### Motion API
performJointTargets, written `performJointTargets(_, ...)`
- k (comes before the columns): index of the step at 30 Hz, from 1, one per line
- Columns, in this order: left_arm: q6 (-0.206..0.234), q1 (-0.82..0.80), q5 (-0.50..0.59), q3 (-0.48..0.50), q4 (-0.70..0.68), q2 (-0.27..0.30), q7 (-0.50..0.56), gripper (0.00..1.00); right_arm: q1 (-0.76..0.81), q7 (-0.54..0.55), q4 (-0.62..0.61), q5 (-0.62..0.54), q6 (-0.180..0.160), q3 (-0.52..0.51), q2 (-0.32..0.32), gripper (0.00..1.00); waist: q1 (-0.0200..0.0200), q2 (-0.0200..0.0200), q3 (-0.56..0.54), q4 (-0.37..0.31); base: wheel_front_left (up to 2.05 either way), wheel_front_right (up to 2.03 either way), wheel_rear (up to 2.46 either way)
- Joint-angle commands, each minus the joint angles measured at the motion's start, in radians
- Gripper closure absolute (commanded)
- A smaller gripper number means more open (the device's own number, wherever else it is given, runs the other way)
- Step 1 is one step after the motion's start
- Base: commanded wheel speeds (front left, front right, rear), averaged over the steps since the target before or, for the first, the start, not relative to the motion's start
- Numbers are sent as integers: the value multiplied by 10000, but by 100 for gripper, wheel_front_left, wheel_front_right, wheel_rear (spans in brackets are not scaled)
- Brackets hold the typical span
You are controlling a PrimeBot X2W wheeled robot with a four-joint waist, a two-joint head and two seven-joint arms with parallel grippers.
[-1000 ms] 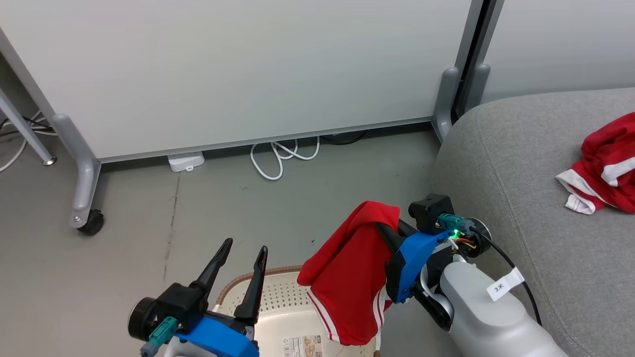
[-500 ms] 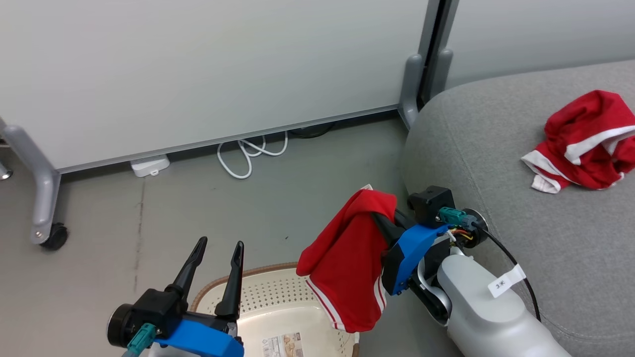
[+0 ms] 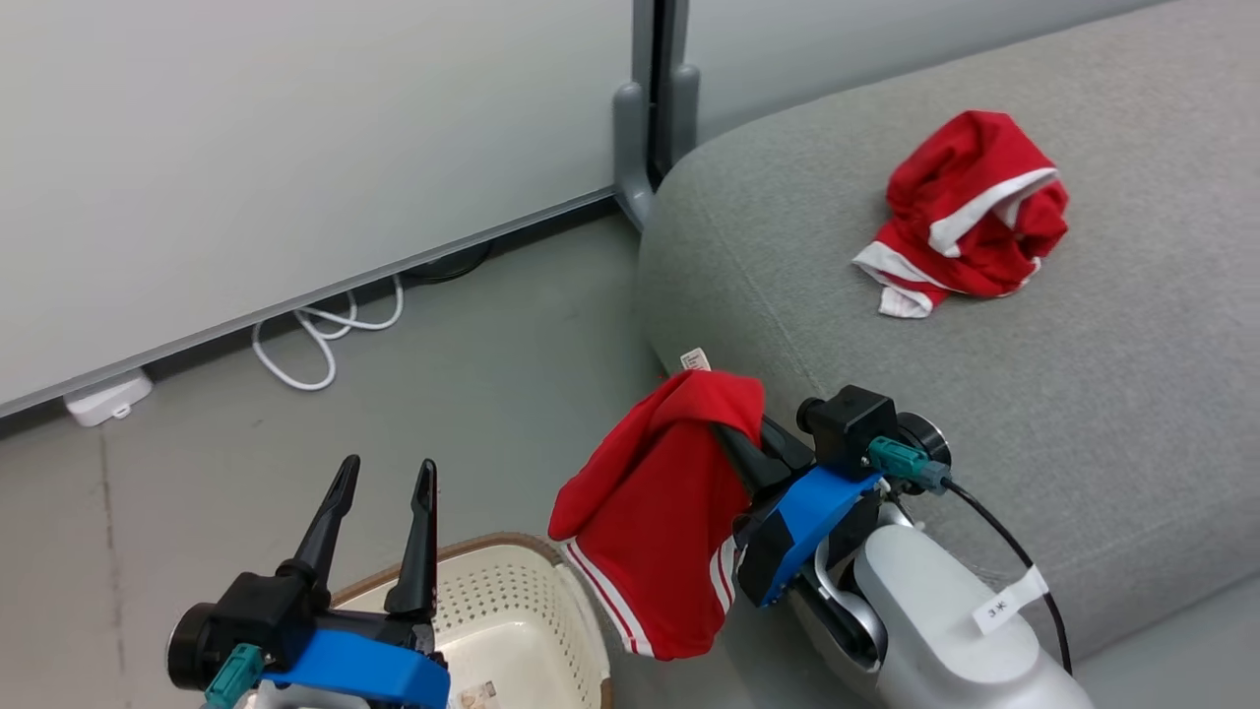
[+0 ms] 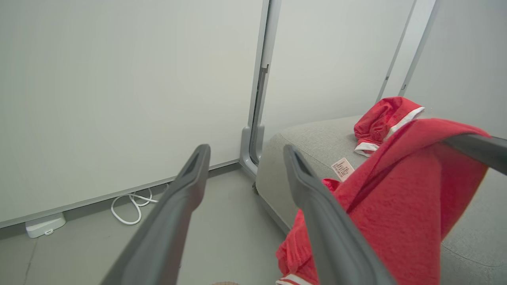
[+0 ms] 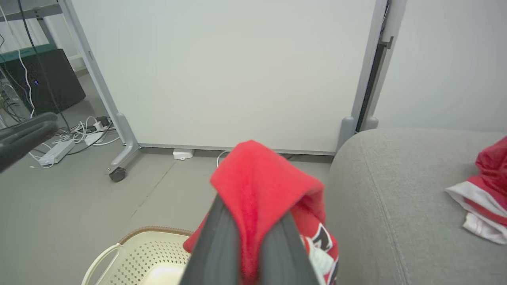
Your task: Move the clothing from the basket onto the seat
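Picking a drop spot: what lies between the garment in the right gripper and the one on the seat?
Bare grey seat, in the head view, from the held garment to the lying garment.

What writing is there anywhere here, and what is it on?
"3米": white tag on the black cable.
Care label on the held red garment: too small to read.
Label on the basket bottom: too blurred.

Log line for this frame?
right gripper: shut on held garment | left gripper: open | other garment: on seat | basket: on floor
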Motion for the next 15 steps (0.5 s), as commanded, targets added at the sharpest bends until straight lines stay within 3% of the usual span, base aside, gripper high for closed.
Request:
performJointTargets(1, -62, 58, 79, 50, -55, 20, -27, 0, 122, -83, -123, -42, 5, -36, -8, 100, 0, 0, 98, -468, 0, 0, 0)
performJointTargets(11, -72, 268, 237, 681, -316, 153, -28, 0, 1347, 284, -2103, -371, 5, -462, -5, 100, 0, 0, 426, -2186, 0, 0, 0)
performJointTargets(15, -74, 24, 254, 386, -207, 289, -28, 0, 1861, 349, -2770, -564, 5, -1038, 7, 100, 0, 0, 662, -2363, 0, 0, 0)
